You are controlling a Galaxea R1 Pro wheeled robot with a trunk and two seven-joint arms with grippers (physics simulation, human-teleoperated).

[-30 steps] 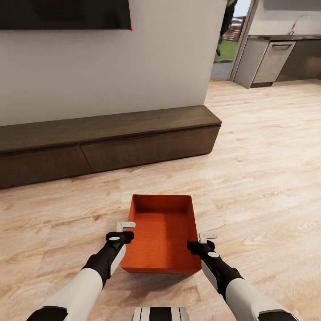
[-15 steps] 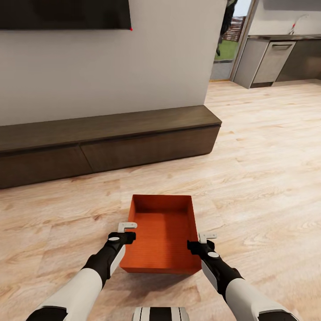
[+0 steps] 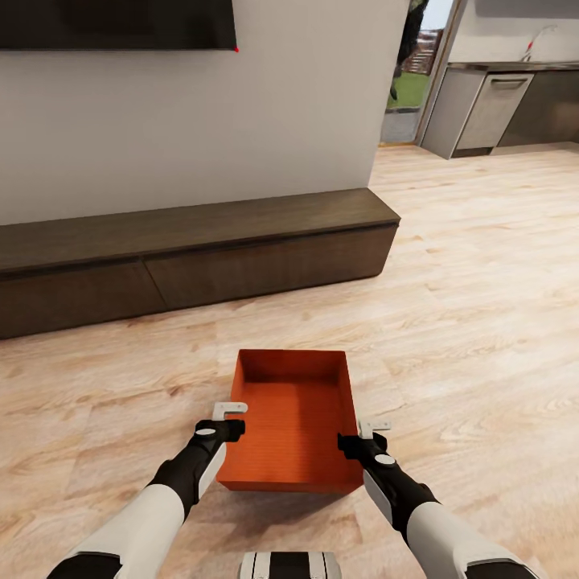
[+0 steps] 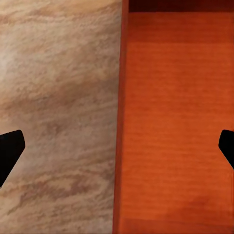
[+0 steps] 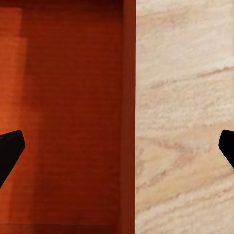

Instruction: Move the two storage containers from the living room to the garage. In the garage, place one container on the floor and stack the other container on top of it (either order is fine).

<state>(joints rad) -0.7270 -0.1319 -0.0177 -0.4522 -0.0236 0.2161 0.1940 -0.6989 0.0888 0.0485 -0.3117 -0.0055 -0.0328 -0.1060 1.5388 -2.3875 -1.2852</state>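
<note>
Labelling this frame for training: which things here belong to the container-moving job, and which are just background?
Job: storage container; left gripper; right gripper, each open astride a side wall.
Background: bench; TV; kitchen cabinets; wood floor.

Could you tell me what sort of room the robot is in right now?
Most likely a living room: a black TV hangs on the white wall above a long dark low bench, with light wood plank floor throughout.

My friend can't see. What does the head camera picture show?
An open orange-red storage container sits on a light wood floor, with the left gripper and the right gripper open at its two long sides. Behind it runs a long dark bench under a white wall.
</note>
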